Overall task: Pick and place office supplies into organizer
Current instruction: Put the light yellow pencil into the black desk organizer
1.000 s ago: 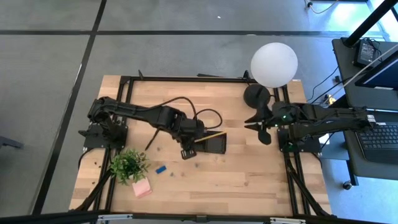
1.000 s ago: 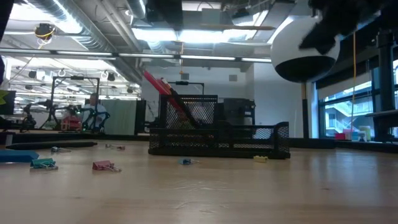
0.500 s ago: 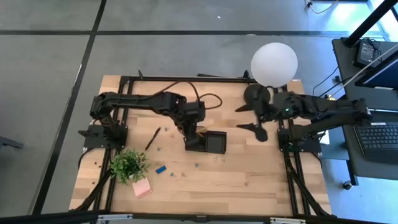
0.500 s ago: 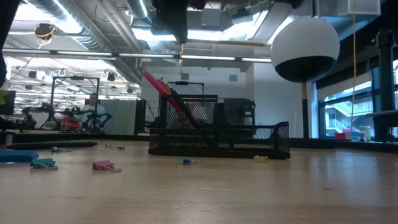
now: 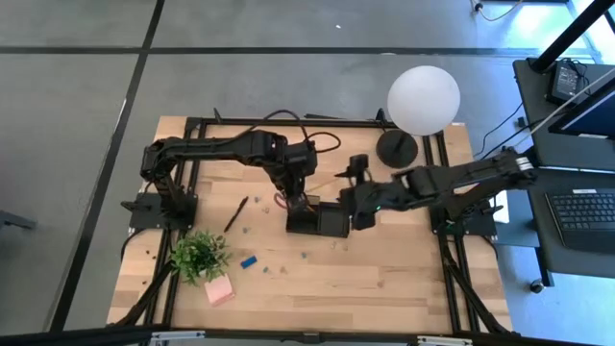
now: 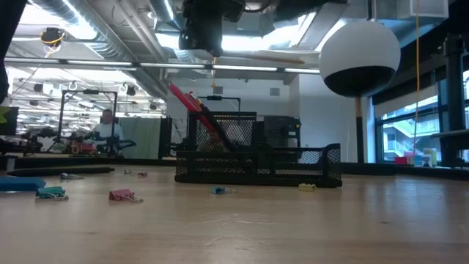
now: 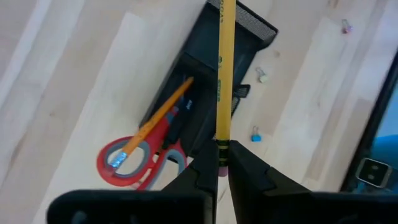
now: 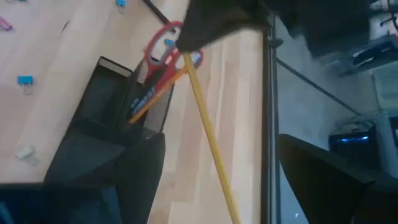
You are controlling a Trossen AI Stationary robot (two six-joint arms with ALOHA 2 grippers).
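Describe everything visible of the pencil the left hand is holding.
The pencil is long, yellow and looks wooden, with a dark band near its held end. The left hand is shut on that end, holding it above the black mesh organizer, which already holds red-handled scissors and an orange pencil. Nothing else touches it.

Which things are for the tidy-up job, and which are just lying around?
For the job: organizer, pencil in the left gripper, scissors, pen, sticky-note pad, eraser, clips.
Just lying about: potted plant, globe lamp.
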